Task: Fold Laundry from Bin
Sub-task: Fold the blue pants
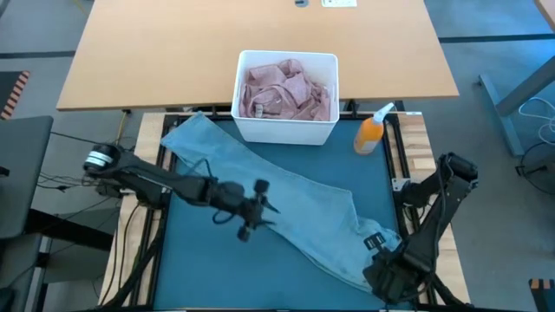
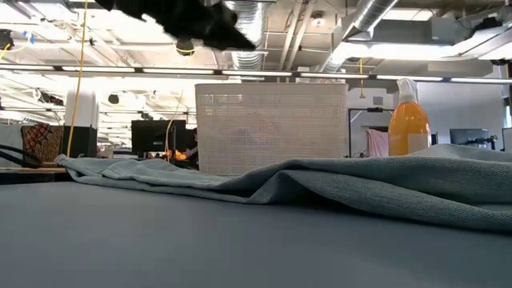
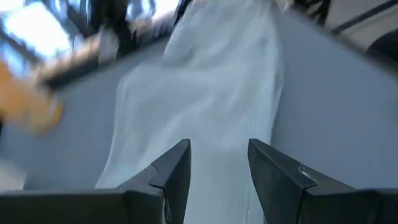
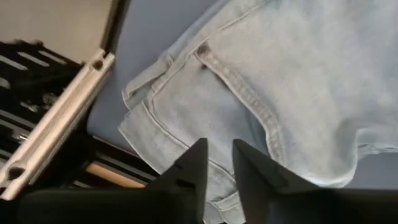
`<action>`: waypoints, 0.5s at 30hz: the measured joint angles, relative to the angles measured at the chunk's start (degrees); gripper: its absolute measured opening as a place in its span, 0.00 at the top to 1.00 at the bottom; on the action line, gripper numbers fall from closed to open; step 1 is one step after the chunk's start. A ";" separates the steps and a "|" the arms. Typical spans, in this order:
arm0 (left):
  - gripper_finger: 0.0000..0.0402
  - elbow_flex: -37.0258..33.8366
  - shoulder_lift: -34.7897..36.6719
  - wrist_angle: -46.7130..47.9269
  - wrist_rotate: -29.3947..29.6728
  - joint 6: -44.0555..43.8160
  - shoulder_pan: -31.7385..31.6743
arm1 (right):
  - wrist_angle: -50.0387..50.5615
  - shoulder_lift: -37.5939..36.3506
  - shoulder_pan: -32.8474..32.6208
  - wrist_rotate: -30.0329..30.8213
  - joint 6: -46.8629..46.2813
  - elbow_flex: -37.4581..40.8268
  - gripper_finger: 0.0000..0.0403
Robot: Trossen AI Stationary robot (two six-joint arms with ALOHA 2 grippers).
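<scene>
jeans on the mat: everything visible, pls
The jeans are light blue denim, spread diagonally across the teal mat from beside the white bin towards the right gripper. The cloth lies loosely rumpled, unfolded; waistband, button and seams show at the right gripper's end. The left gripper hovers over the middle, fingers open.

overall: bright, even indoor light from overhead; no dim corners.
high view: sharp; soft short shadows under left arm (image 1: pixel 165 182) and beside bin (image 1: pixel 286 84); wooden desk (image 1: pixel 156 52) evenly lit, no glare.
low view: ceiling strip lights (image 2: pixel 400 50) blown out, background bright; mat (image 2: pixel 200 248) close to lens soft, out of focus; jeans (image 2: pixel 384 188) fairly sharp; arm (image 2: pixel 192 24) overhead a dark silhouette against the lights.
left wrist view: heavy motion blur; jeans (image 3: pixel 211 87) washed pale, bottle (image 3: pixel 31 109) an orange smear; own fingers (image 3: pixel 171 177) sharp.
right wrist view: clear; denim seams (image 4: pixel 242 87) crisp; fingers (image 4: pixel 193 171) dark, slightly soft; shadow along the waistband edge.
</scene>
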State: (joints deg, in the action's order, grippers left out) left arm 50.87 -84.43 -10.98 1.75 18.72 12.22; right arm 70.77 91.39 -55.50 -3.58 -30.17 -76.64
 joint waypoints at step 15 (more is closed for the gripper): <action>0.55 21.62 -25.44 19.46 10.84 2.17 7.85 | -0.12 3.94 -0.83 -2.58 -9.64 0.00 0.41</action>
State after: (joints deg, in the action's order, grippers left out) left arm 72.49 -109.87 8.49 12.59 20.89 20.08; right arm 70.65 95.34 -56.32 -6.15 -39.81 -76.64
